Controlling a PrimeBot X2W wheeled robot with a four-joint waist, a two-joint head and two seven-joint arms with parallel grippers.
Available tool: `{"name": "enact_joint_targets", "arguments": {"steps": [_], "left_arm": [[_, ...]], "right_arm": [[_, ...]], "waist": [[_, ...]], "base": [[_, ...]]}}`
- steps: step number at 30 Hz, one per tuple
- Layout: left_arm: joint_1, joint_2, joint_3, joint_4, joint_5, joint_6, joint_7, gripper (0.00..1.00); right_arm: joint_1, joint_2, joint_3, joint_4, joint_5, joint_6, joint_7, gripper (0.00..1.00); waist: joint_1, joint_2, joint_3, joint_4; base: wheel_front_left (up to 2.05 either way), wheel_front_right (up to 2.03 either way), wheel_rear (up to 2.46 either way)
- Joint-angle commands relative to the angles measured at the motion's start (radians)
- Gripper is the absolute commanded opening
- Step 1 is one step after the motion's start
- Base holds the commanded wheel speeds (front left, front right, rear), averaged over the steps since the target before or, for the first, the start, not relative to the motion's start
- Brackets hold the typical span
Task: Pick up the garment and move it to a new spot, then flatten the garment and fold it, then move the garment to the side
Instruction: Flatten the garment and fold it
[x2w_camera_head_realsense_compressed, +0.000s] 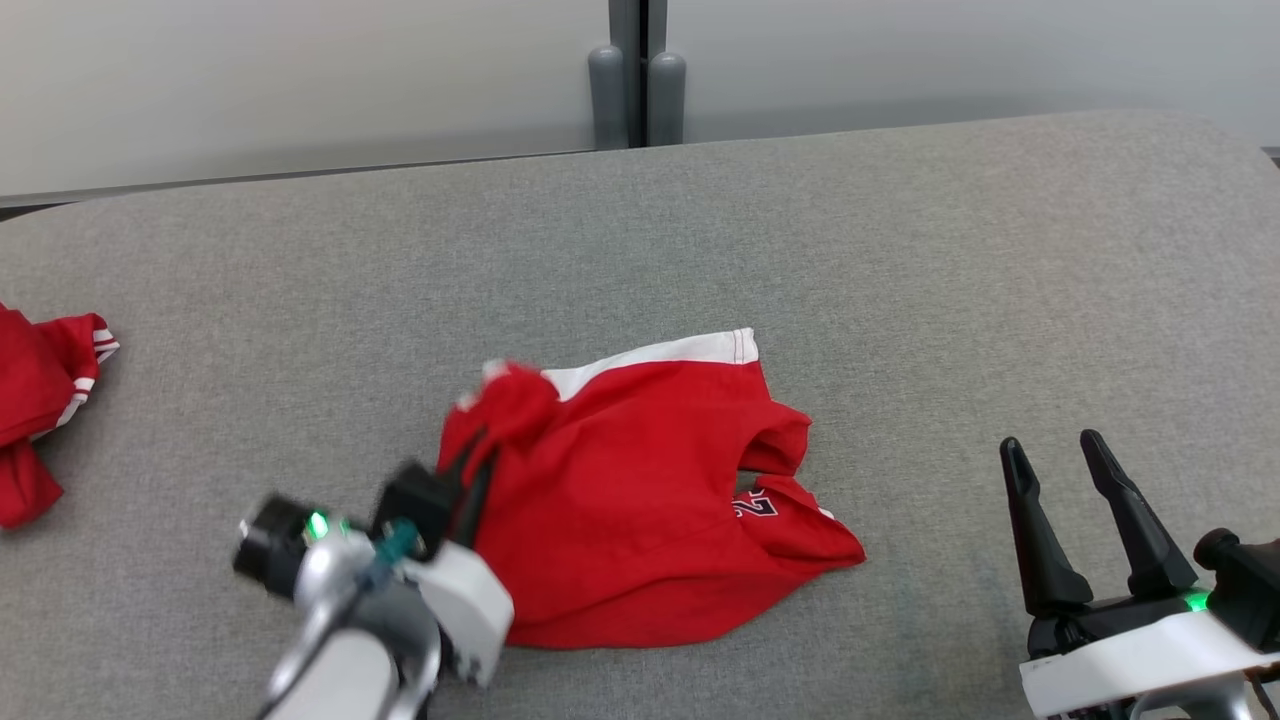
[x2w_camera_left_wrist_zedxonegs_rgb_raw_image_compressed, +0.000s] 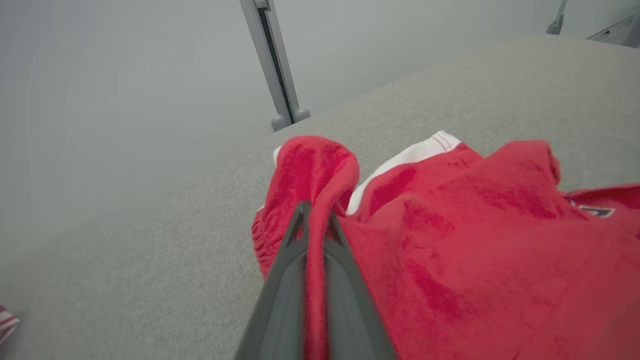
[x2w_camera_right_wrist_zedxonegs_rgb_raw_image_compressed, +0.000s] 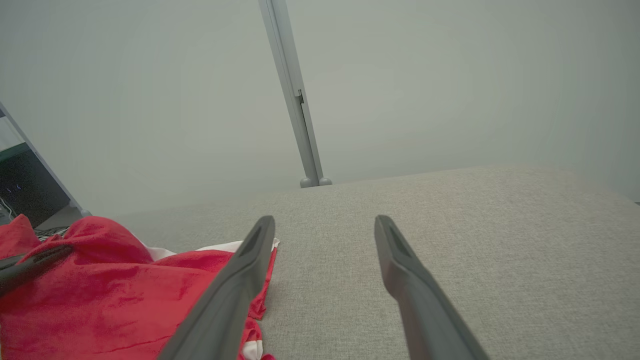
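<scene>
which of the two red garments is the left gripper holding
The middle red garment with the wide white band: a fold is pinched in the left gripper. The other red garment lies far to its left, untouched.

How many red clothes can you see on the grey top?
2. The middle garment lies before the robot, one bunched edge pinched by the left gripper. The second garment sits at the head view's far left, partly cut off; more could lie out of frame.

The tips of the left gripper (x2w_camera_left_wrist_zedxonegs_rgb_raw_image_compressed: 316, 212) are partly buried in a pinched fold of the red garment (x2w_camera_left_wrist_zedxonegs_rgb_raw_image_compressed: 450, 240). The number (x2w_camera_head_realsense_compressed: 757, 505) printed on it is half hidden by a crease. A second red garment (x2w_camera_head_realsense_compressed: 40, 390) is cut off at the left edge.
</scene>
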Motion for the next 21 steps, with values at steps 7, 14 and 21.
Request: {"name": "enact_joint_targets", "arguments": {"steps": [7,14,21], "left_arm": [[0.15,-0.038,-0.08,0.106,0.012,0.012,-0.073,0.0],[0.176,-0.093,-0.051,0.148,-0.063,0.01,-0.156,1.0],[0.204,-0.103,-0.011,0.047,-0.125,0.004,-0.237,1.0]], "right_arm": [[-0.001,0.007,-0.01,-0.01,-0.005,0.0,0.014,1.0],[0.0,0.014,-0.025,-0.029,-0.016,0.0,0.025,1.0],[0.018,0.013,-0.033,-0.048,-0.043,0.0,0.04,1.0]], "waist": [[0.0,-0.0001,0.013,0.028],[0.0,-0.0001,0.007,0.051],[0.0,-0.0001,-0.029,0.065]], "base": [[0.0,0.0,0.0],[0.0,0.0,0.0],[0.0,0.0,0.0]]}}
